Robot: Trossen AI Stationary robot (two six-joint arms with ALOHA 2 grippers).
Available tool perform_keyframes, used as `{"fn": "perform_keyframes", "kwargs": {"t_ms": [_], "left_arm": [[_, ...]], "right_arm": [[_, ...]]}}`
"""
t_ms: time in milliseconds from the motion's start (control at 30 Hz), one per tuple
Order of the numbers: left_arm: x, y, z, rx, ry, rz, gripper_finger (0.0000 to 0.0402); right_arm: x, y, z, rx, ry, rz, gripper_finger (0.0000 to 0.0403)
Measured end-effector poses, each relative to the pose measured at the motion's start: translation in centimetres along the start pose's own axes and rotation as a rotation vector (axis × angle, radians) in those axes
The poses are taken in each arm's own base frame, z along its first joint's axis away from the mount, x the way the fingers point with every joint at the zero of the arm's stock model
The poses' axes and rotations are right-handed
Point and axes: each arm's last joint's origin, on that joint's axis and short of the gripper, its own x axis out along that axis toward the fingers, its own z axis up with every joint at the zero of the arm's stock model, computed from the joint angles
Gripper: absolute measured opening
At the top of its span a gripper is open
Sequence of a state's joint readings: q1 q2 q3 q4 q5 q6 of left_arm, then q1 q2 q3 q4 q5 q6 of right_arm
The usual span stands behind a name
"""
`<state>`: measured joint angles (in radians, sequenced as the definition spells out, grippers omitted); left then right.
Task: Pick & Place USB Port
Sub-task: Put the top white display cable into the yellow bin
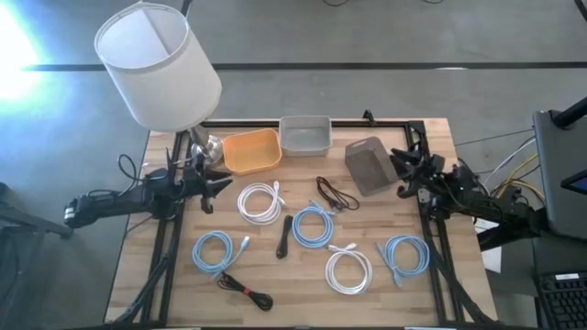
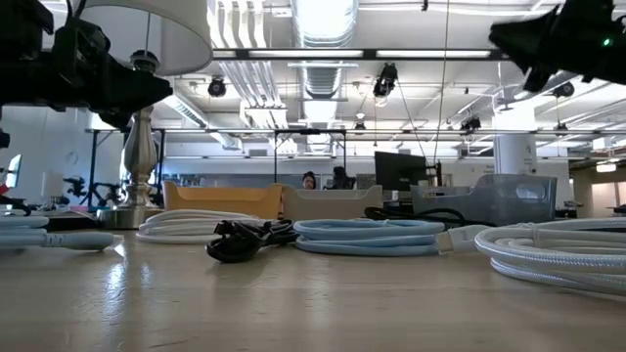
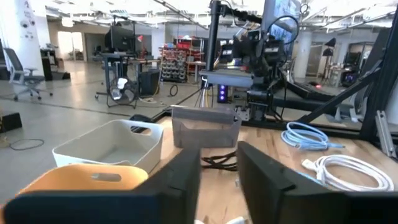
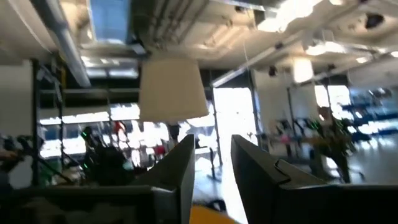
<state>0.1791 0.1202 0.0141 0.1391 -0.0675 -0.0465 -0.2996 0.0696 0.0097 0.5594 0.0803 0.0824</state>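
Observation:
Several coiled USB cables lie flat on the wooden table: white ones (image 1: 260, 202) (image 1: 349, 270), blue ones (image 1: 315, 225) (image 1: 214, 250) (image 1: 406, 255), and black ones (image 1: 337, 194) (image 1: 246, 291). A black stick-shaped item (image 1: 284, 236) lies among them. My left gripper (image 1: 215, 183) (image 3: 219, 180) is open and hovers over the table's left side, beside the white coil. My right gripper (image 1: 404, 174) (image 4: 211, 168) is open and hovers at the right side, next to the dark grey bin (image 1: 370, 165). Neither touches anything.
An orange bin (image 1: 251, 150), a light grey bin (image 1: 304, 135) and the dark grey bin stand along the far edge. A lamp with a white shade (image 1: 158, 64) stands at the far left corner. A black frame (image 1: 431, 229) borders the table.

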Motion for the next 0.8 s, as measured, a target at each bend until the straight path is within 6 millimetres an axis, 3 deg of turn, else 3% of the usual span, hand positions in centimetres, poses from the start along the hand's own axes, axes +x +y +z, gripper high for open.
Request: {"fn": "perform_keyframes", "kwargs": {"t_ms": [200,433,600,800], "left_arm": [[0.4,-0.3,1.6,-0.015,0.016,-0.059,0.0183],[1.5,-0.5,3.3,-0.062,0.207,-0.070,0.0193],[3.0,-0.8,2.5,-0.119,0.364,-0.133,0.0186],[4.5,-1.1,0.1,-0.126,0.556,-0.157,0.0186]], "right_arm": [[1.7,0.4,1.5,-0.008,0.009,0.058,0.0147],[6.7,0.9,2.4,-0.016,0.222,0.037,0.0180],[10.1,1.0,0.9,-0.019,0.464,-0.011,0.0184],[12.7,1.0,-1.2,-0.026,0.625,-0.027,0.0178]]}}
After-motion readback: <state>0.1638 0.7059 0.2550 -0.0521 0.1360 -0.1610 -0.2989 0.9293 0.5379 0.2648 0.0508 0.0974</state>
